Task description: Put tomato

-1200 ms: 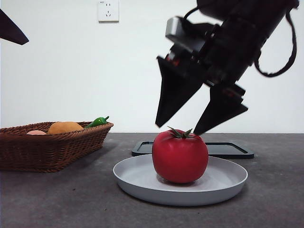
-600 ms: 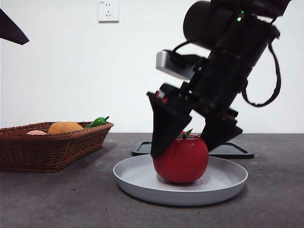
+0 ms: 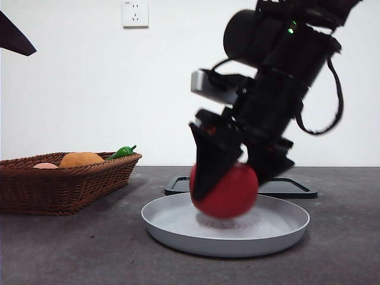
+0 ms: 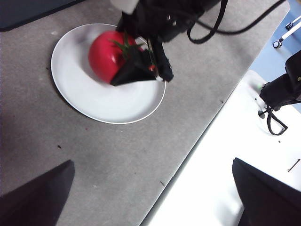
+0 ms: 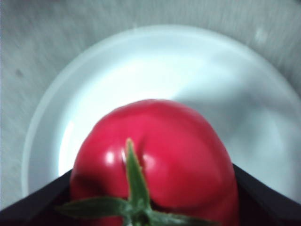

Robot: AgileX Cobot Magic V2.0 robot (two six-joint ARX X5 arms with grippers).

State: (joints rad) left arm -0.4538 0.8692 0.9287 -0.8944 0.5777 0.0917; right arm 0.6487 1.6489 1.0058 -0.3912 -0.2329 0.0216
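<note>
The glossy red tomato (image 3: pixel 233 200) with its green stem hangs just above the white plate (image 3: pixel 285 228), slightly blurred. My right gripper (image 3: pixel 230 185) comes down from the upper right and is shut on the tomato, one black jaw on each side. The right wrist view has the tomato (image 5: pixel 155 160) filling the space between the jaws of the right gripper (image 5: pixel 153 200), with the plate (image 5: pixel 141 61) beneath. From the left wrist view I see the tomato (image 4: pixel 104 54), the plate (image 4: pixel 103 106) and the right gripper (image 4: pixel 141 70) from afar. My left gripper (image 4: pixel 150 197) is open and holds nothing.
A wicker basket (image 3: pixel 59 187) at the left holds an orange fruit (image 3: pixel 81 158) and a green pepper (image 3: pixel 123 152). A black tray (image 3: pixel 291 188) lies behind the plate. The waiting arm shows as a black tip (image 3: pixel 12 37) at the top left corner.
The right gripper came down around the tomato, shut on it, and has lifted it a little off the plate. The left arm has not moved.
</note>
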